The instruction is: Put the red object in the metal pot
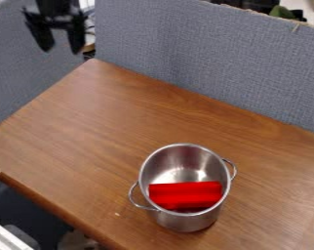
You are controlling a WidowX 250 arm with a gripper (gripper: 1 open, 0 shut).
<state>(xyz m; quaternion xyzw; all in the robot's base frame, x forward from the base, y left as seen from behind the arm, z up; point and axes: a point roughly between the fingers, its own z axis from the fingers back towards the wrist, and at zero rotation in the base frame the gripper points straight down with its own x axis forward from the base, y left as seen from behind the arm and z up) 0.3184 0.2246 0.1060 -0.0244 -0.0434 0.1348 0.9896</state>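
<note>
**Red object lies inside the metal pot; gripper hangs empty at the far corner**

The red object [186, 195] rests in the bottom of the metal pot [184, 186], lying crosswise and pressed toward the near wall. It spans almost the full inner width, and its upper edge shows as a straight line across the pot's floor. Its smooth surface is bright red, and a faint red glow reflects on the polished steel around it. No label, brand or lettering can be read on it.

The pot stands upright on the worktop [95, 127], close to the near right edge. Its straight sides are shiny, and two small loop handles sit at the rim, one on the near left and one on the right. No stamp or writing is visible on the metal.

The gripper [57, 39] is at the upper left of the view, above the far left corner of the worktop and well apart from the pot. It points downward, its dark jaws stand apart, and nothing is between them. The picture is too blurred there to read any marking on it.

The worktop is brown wood grain. Behind it stands a grey fabric partition [212, 54], plain and without signs.
</note>
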